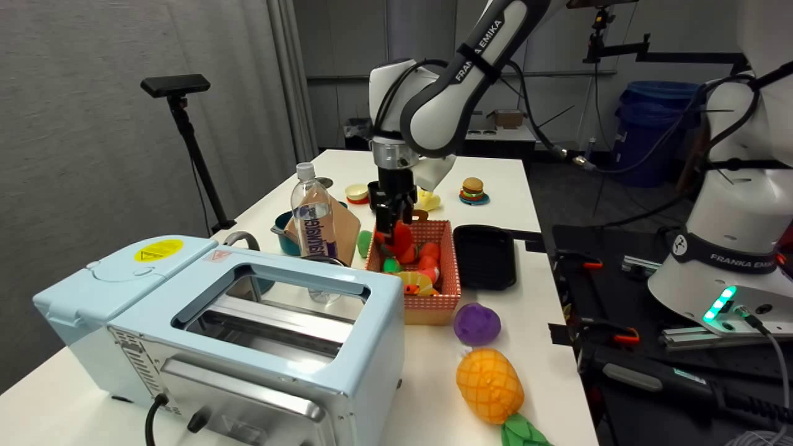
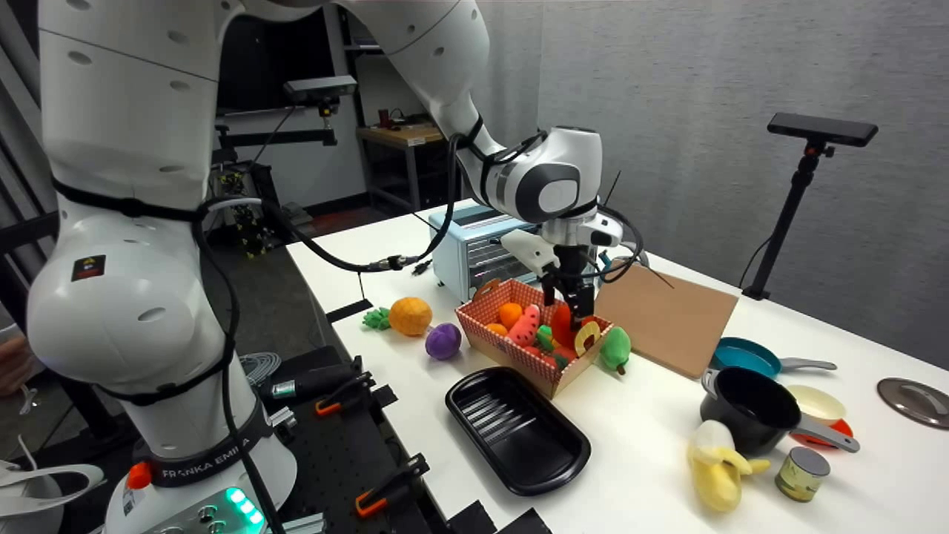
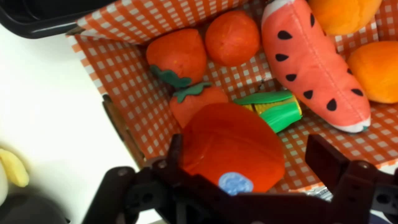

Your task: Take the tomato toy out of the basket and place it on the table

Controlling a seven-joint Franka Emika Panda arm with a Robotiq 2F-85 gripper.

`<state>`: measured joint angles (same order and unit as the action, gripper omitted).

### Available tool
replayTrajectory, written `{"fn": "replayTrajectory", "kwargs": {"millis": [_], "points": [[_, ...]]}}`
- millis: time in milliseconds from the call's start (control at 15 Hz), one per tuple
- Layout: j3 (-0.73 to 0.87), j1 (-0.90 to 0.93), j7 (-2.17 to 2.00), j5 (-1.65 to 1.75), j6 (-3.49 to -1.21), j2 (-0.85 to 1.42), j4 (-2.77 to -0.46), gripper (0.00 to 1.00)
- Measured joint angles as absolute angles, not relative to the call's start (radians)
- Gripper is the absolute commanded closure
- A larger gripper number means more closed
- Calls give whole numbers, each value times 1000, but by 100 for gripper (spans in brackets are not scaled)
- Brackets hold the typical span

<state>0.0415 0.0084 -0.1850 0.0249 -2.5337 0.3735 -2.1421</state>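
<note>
One claw (image 3: 247, 152): released, astride red toy (image 3: 233, 140).
Red toy: likely tomato; centre, squeeze softly.
Basket (image 3: 118, 77): lift straight past rim.

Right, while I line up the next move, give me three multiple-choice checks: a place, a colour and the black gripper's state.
1. Where is the round purple toy?
A) in the flat black tray
B) on the white rectangular tabletop
C) atop the pale-blue metal toaster oven

2. What colour are the marks along the stitched pink watermelon-slice toy?
A) blue
B) purple
C) black

3. How is the gripper?
A) open
B) shut with nothing in it
C) shut on the yellow banana toy

1 B: both exterior views show it beside the rectangular orange-red checked basket.
2 C: dark seed shapes show in the wrist view.
3 A: its jaws stand wide apart there, part of the basket visible between them.
</note>
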Motion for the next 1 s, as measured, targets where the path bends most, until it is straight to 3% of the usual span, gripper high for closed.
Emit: {"fn": "replayTrajectory", "kwargs": {"millis": [400, 467, 533, 1000], "points": [[50, -27, -178, -2, -2534, 385, -2109, 0], [50, -29, -178, -3, -2534, 388, -2108, 9], [50, -30, -178, -4, -2534, 392, -2107, 28], [50, -30, -180, -19, -2534, 419, -2093, 80]]}}
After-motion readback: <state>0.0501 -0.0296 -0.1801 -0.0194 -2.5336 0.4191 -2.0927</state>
